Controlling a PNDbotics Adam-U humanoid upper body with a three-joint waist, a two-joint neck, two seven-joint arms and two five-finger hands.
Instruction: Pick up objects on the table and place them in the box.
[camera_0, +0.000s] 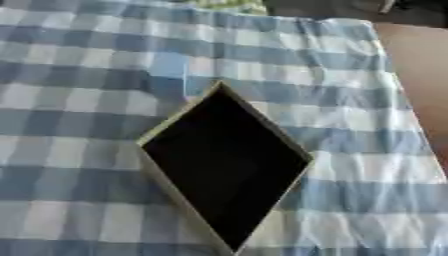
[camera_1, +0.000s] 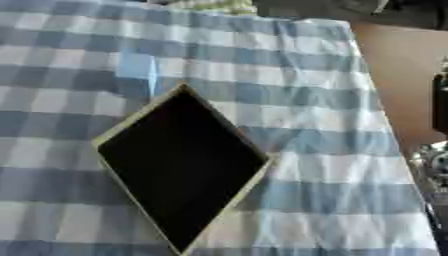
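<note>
Box (camera_0: 144, 143), open with a dark inside, sits at centre on checked cloth (camera_0: 350, 80); a pale blue patch (camera_1: 137, 70) lies at eleven o'clock (possibly an object), neither hand's state can be told, so finding something comes next.

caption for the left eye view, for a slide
Open dark-lined box, set cornerwise on a blue-and-white checked tablecloth; inside looks dark, neither robot hand in view.
</note>
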